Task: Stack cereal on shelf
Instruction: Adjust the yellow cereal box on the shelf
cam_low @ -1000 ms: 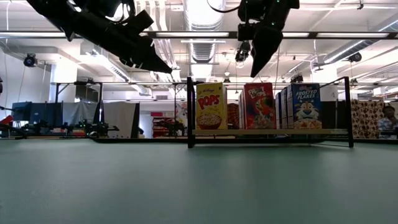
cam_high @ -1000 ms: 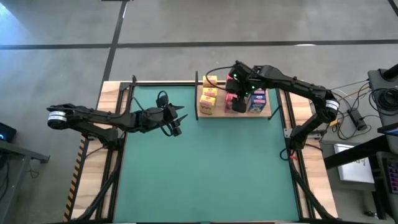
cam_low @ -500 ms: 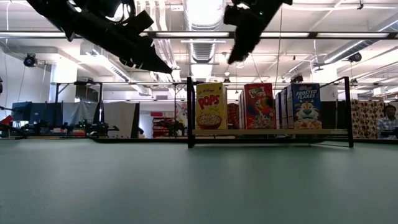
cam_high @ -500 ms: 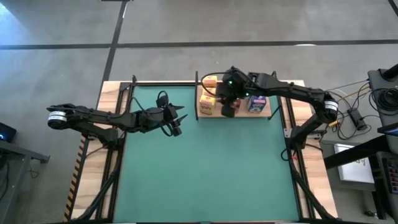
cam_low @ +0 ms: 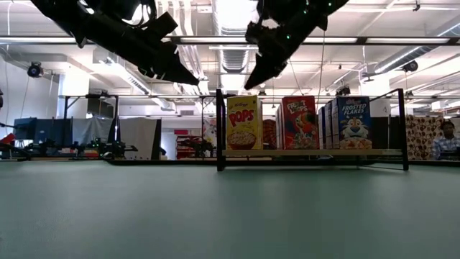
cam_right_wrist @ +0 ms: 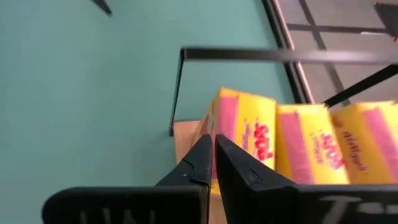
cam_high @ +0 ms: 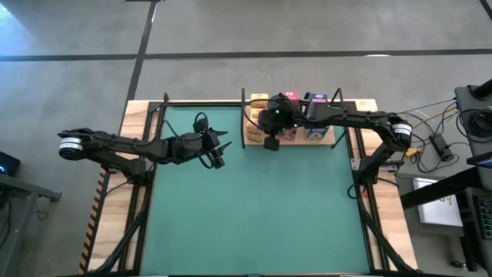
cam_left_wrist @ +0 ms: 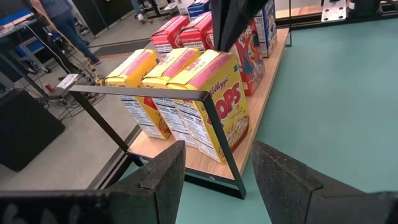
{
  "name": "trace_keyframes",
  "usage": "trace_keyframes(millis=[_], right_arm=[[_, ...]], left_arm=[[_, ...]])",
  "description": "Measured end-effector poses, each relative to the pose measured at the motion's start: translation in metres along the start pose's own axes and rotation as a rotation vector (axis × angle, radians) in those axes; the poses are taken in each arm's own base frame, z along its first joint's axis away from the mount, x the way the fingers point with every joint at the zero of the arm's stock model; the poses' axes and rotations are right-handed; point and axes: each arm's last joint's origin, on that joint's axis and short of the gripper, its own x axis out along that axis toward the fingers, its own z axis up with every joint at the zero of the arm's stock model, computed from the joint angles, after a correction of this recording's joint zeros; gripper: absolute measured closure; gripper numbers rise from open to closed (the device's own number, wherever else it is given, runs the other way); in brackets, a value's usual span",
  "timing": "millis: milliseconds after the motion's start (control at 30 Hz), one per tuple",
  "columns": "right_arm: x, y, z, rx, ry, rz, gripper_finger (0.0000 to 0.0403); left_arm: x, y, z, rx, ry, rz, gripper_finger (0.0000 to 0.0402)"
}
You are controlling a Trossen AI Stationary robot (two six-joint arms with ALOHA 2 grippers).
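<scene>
Swinging off the red boxes, the right gripper (cam_high: pixel 270 142) now hangs above the yellow cereal (cam_high: pixel 256 129), fingers closed on nothing. All cereal stands on the shelf (cam_low: pixel 309 152). Left gripper (cam_high: pixel 216 150) waits open; stacking looks done, retreat next.

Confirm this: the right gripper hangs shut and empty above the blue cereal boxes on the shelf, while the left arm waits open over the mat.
Not quite. The right gripper hangs shut and empty above the yellow cereal boxes, not the blue cereal boxes; the right wrist view shows it. The shelf and the left gripper, open over the mat, are as stated.
</scene>
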Motion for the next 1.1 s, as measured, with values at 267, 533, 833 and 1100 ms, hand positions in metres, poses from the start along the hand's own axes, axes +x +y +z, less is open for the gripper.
trace_keyframes(millis=[267,533,833,1100], right_arm=[[0.0074,0.0009,-0.0101,-0.007,0.045,-0.043,0.0394],[0.0019,0.0017,-0.0118,-0.059,0.082,-0.03,0.0394],[0.0003,0.0016,-0.0118,-0.124,0.083,-0.028,0.0394],[-0.0008,0.0001,-0.0102,-0.162,0.083,-0.064,0.0394]], left_arm=[[0.0,0.0,0.0001,0.0,0.0,0.0,0.0233],[0.0,0.0,0.0,0.0,0.0,0.0,0.0233],[0.0,0.0,0.0,0.0,0.0,0.0,0.0233],[0.0,0.0,0.0,0.0,0.0,0.0,0.0233]])
